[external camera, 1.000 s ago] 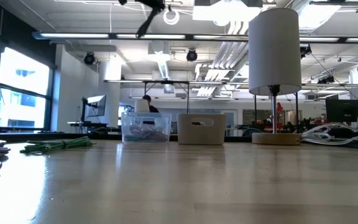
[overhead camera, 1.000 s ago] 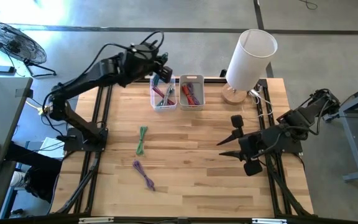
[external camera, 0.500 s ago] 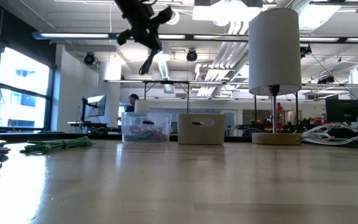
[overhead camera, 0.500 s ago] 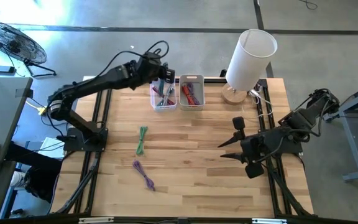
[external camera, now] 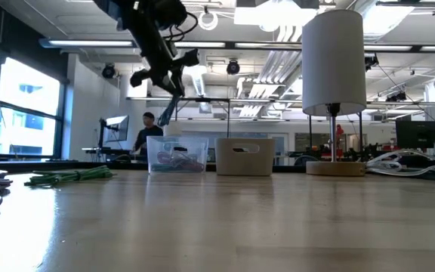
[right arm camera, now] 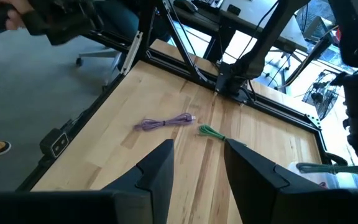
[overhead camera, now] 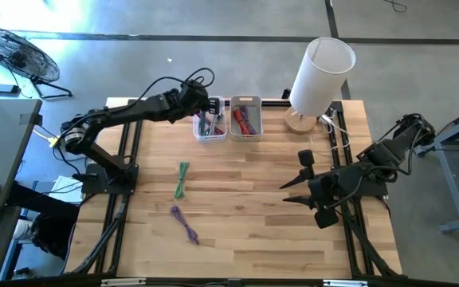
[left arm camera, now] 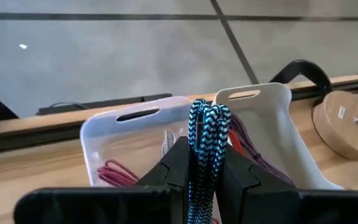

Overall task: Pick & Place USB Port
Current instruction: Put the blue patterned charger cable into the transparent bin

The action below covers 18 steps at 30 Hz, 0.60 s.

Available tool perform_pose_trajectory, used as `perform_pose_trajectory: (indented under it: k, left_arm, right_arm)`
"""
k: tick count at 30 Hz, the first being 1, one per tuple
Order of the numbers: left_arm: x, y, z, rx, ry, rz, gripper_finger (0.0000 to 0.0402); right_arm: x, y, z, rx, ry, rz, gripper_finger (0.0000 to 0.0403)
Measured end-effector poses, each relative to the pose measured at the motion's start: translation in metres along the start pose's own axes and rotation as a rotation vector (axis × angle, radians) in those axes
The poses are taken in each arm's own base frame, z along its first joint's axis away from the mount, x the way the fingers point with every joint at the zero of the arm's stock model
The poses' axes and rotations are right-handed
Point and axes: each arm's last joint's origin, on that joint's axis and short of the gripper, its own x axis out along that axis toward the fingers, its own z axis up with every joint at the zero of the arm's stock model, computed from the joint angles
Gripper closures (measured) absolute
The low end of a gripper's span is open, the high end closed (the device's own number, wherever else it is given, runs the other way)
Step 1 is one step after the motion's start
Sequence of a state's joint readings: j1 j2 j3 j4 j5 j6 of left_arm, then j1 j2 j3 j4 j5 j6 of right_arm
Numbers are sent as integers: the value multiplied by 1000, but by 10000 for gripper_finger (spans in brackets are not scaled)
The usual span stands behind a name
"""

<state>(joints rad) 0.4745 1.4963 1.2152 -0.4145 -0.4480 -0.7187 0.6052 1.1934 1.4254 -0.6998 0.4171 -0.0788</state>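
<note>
The left gripper point(left arm camera: 202, 163) is clamped on a blue cable point(left arm camera: 205, 134), over the clear bin point(overhead camera: 210, 124) at the table's far edge; the right gripper point(overhead camera: 292, 182) waits right, fingers apart

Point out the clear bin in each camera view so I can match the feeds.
High view: clear bin at the table's far edge, under the left gripper.
Low view: left of centre, beside the white bin.
Left wrist view: behind the held blue braided cable.
Right wrist view: not clearly in it.
Shared landmark: the white bin next to it.
</note>
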Motion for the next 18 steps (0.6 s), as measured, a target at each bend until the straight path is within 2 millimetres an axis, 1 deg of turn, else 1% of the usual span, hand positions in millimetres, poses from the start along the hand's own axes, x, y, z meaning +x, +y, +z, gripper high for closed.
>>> perform_pose_trajectory:
  k: [8,14,18]
  left_arm:
    - [26,17,-19,-57,-15,-18,363]
    - [37,27,-22,-41,-3,-19,363]
    - [46,24,-17,17,-9,-105,363]
  right_arm:
    - [0,0,0,0,0,0,269]
    - [0,0,-1,-3,6,1,269]
    - [0,-1,-2,-11,21,-4,269]
